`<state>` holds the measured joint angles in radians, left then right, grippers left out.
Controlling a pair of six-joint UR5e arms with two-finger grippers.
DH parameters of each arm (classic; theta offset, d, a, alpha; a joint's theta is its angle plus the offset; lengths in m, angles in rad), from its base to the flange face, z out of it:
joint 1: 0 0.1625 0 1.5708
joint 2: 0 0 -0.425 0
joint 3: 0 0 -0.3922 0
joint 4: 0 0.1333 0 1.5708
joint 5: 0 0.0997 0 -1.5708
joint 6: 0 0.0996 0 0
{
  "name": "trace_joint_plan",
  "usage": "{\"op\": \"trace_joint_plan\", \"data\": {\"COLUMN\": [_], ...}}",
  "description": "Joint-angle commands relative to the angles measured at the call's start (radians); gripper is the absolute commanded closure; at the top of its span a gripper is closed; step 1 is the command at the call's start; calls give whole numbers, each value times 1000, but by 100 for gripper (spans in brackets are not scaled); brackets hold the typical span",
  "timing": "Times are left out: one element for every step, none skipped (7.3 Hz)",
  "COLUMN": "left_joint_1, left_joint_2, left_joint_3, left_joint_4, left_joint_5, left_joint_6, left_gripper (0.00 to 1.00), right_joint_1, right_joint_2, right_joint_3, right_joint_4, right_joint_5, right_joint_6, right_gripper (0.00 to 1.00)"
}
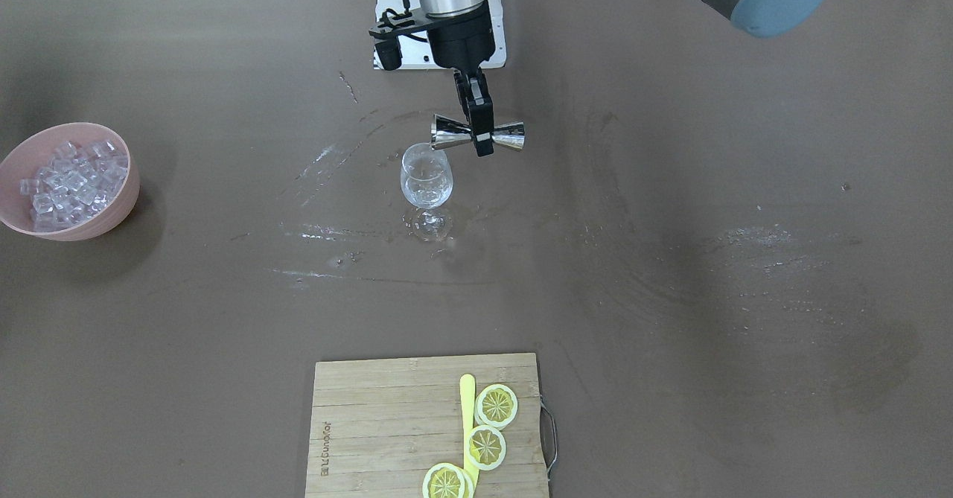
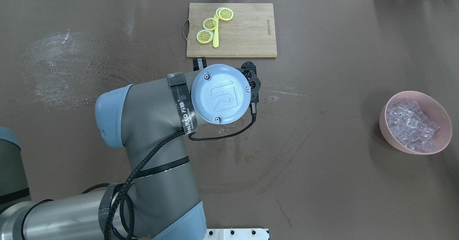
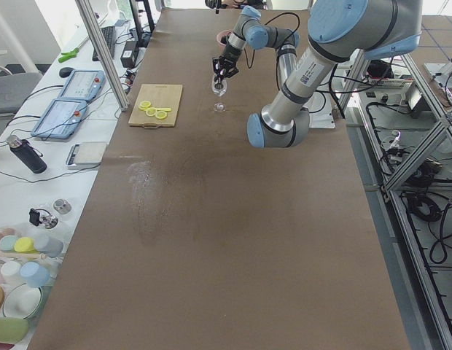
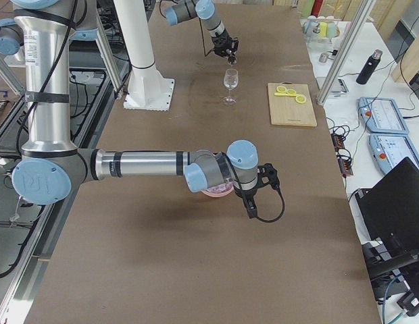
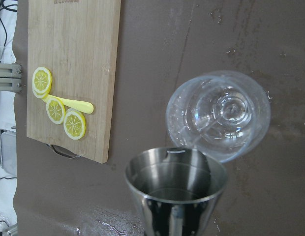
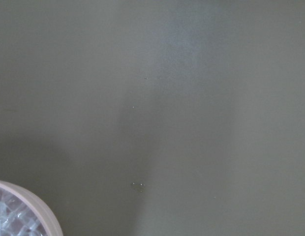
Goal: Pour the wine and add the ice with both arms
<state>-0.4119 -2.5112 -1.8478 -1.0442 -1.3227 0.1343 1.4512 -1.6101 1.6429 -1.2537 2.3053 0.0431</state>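
My left gripper point(image 1: 484, 143) is shut on a steel jigger point(image 1: 447, 134) and holds it on its side just above the rim of a clear wine glass point(image 1: 426, 178). The glass stands upright at the table's middle with a little clear liquid in it. In the left wrist view the jigger's mouth point(image 5: 177, 172) overlaps the glass rim point(image 5: 219, 115). The ice point(image 1: 71, 178) fills a pink bowl point(image 1: 128, 185) at the table's right end. My right arm's wrist point(image 4: 240, 165) hovers near that bowl. I cannot tell whether its gripper is open or shut.
A wooden cutting board point(image 1: 387, 423) with three lemon slices point(image 1: 496, 406) and a yellow stick lies at the far edge from the robot. The white base plate point(image 1: 387, 33) sits behind the glass. Wet streaks mark the brown mat around the glass.
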Motion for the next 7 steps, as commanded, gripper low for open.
{"op": "trace_joint_plan", "data": {"left_joint_1": [18, 21, 27, 28, 28, 28, 27], "left_joint_2": [-37, -38, -41, -47, -52, -58, -55], "left_joint_3": [2, 7, 24, 27, 25, 24, 21], "left_joint_4": [73, 76, 75, 73, 73, 67, 63], "left_joint_5": [19, 25, 46, 46, 45, 42, 37], "left_joint_6": [-1, -2, -4, -5, -5, -5, -1], "left_gripper": [100, 100, 100, 100, 100, 100, 100], "right_joint_1": [0, 0, 0, 0, 0, 0, 0], "right_joint_2": [-1, 1, -1, -1, -1, -1, 1], "right_joint_3": [-2, -2, -2, -2, -2, -3, -5], "right_joint_4": [0, 0, 0, 0, 0, 0, 0], "right_joint_5": [0, 0, 5, 6, 6, 6, 6], "right_joint_6": [0, 0, 0, 0, 0, 0, 0], "right_gripper": [0, 0, 0, 0, 0, 0, 0]}}
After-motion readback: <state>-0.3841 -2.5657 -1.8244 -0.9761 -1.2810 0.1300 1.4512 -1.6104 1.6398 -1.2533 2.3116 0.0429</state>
